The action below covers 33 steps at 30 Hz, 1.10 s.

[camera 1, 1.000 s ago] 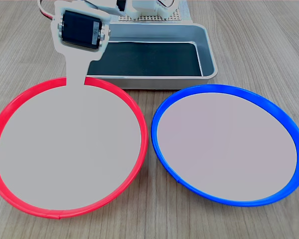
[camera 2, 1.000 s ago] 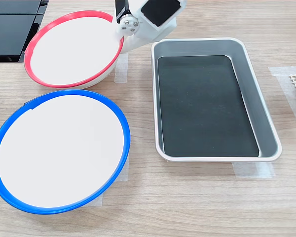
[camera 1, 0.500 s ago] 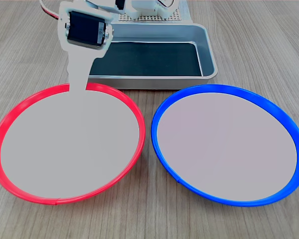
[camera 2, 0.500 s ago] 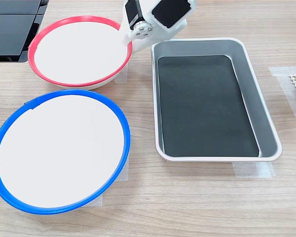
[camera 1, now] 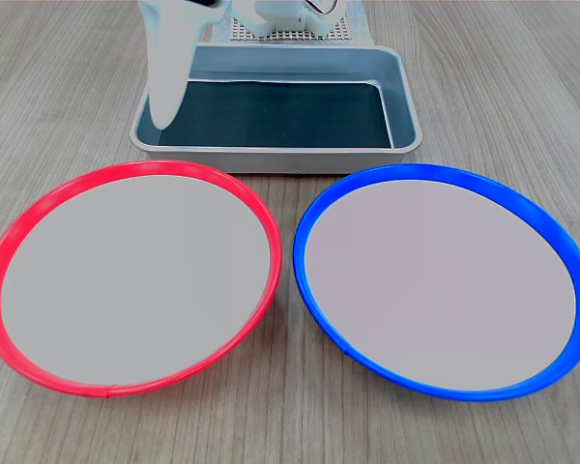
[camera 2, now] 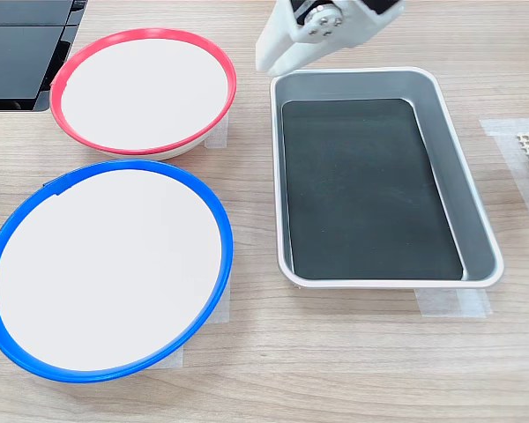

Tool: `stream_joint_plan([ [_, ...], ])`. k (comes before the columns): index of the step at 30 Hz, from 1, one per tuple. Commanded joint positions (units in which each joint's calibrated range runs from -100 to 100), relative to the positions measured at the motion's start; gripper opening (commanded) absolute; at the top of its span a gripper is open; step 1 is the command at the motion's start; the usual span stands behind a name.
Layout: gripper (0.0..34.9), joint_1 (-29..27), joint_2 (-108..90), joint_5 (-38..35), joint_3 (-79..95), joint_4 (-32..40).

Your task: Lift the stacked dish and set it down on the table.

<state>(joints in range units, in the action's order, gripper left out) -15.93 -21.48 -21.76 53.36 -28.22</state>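
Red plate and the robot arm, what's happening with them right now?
The red-rimmed plate sits flat on the table beside the blue-rimmed plate, not stacked. The gripper hangs clear of it, over the near-left corner of the grey tray in the first exterior view, holding nothing.

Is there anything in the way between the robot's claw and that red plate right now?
Nothing visible. The gripper hangs above the grey tray's corner, apart from the red-rimmed dish, which lies flat on the table beside the blue-rimmed plate; only bare tabletop separates them.
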Motion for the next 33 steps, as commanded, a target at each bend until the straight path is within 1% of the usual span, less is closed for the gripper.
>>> stream_joint_plan([
  [1,0.3,1.7,-12.6,-0.1,4.9,-2.5],
  [3,0.2,3.3,-18.6,2.3,8.9,-1.2],
  [5,0.1,5.9,-25.4,7.4,15.9,5.2],
  [8,0.1,9.4,-34.0,11.8,27.8,15.7],
  [9,0.1,10.2,-36.9,12.7,31.8,18.1],
  [11,0.1,11.8,-44.1,14.3,38.3,19.1],
  [12,0.1,13.2,-50.3,15.5,42.2,17.2],
  [15,0.1,14.8,-57.7,16.8,46.6,13.9],
  [17,0.1,15.8,-62.6,17.7,46.6,6.5],
  [20,0.1,17.4,-67.7,18.9,46.6,-1.2],
  [22,0.1,17.5,-70.2,19.3,46.6,-4.9],
  [25,0.1,18.0,-76.8,19.4,46.6,-15.0],
  [29,0.1,17.5,-77.5,19.9,46.6,-19.1],
  [33,0.1,17.2,-77.5,20.6,46.6,-19.1],
])
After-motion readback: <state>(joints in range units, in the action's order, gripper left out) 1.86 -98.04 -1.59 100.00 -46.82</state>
